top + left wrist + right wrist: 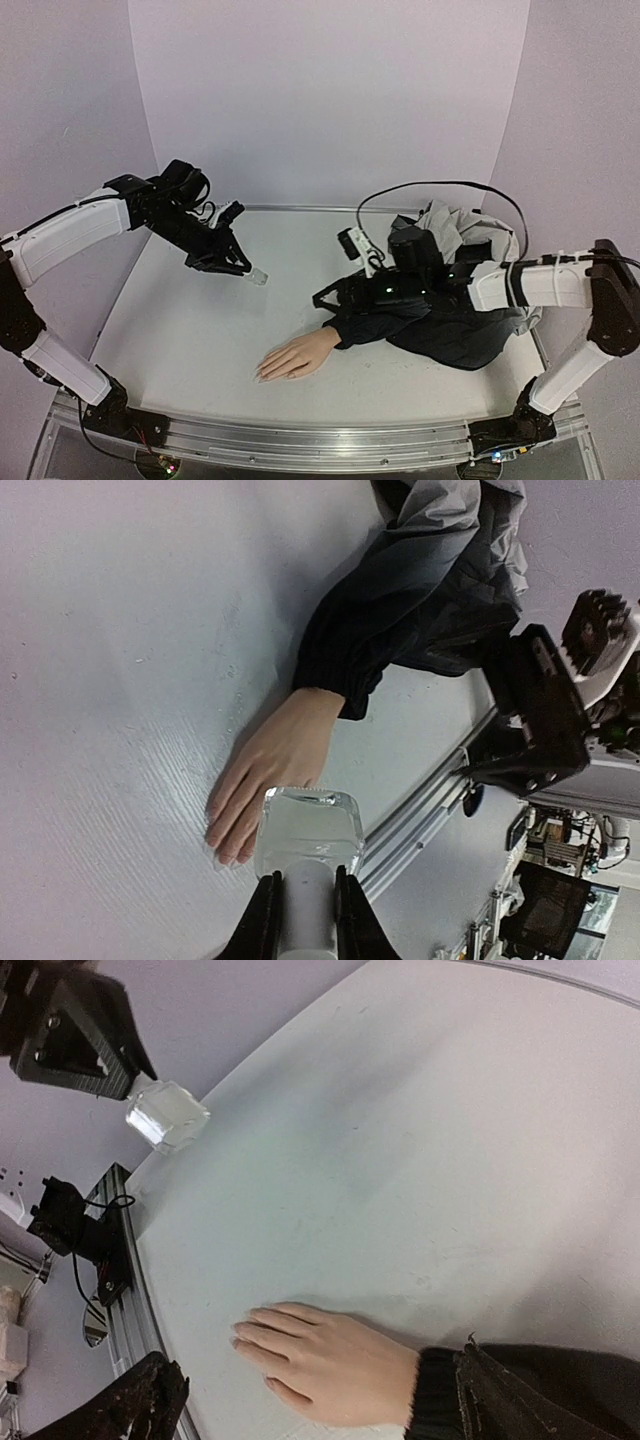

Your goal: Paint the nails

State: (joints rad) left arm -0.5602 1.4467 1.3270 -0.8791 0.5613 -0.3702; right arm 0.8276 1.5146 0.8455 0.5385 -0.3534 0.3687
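A peach mannequin hand (297, 357) lies palm down on the white table, its wrist in a dark navy sleeve (440, 335). The nails (262, 375) point toward the near left; they also show small and pale in the wrist views (225, 848) (246, 1336). My left gripper (238, 267) hangs above the table left of the hand, shut on the white cap (305, 910) of a small clear glass bottle (308, 830). My right gripper (335, 297) hovers over the sleeve cuff, open, its dark fingers (135, 1410) spread wide short of the hand (335, 1355).
A bundle of grey and dark cloth (455, 235) lies behind the sleeve at the right, with a black cable (430, 185) looping over it. A metal rail (300, 440) runs along the table's near edge. Lilac walls close in the back and sides.
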